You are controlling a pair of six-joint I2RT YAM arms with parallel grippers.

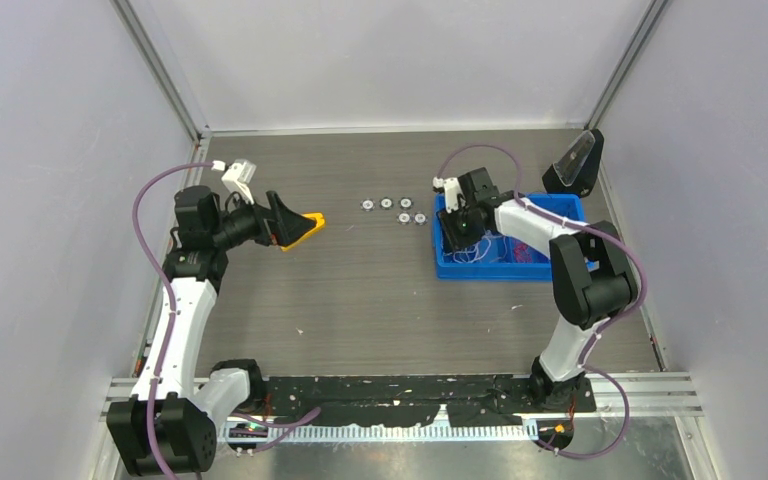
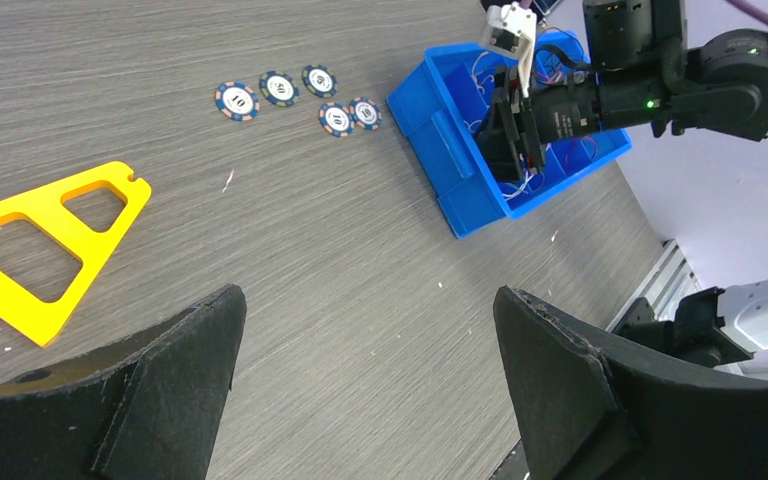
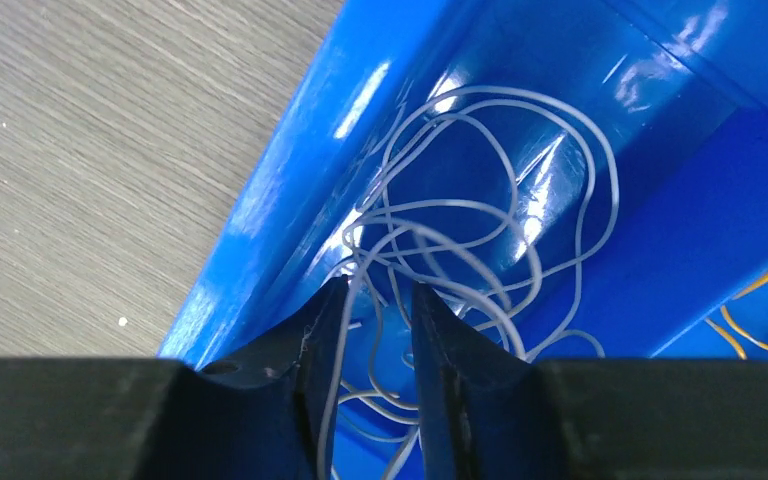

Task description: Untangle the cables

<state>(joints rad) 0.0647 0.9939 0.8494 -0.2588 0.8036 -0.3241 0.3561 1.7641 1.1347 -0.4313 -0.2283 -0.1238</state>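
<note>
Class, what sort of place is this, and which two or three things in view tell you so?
Probably a robotics lab test cell. A left arm and a right arm are bolted at the table's near edge. Plain grey walls stand between metal frame posts. The props are a blue bin of thin cables and poker chips.

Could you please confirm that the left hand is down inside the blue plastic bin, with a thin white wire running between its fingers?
Not quite: it is the right hand that is down inside the blue plastic bin, with a thin white wire running between its fingers, as the right wrist view shows.
</note>
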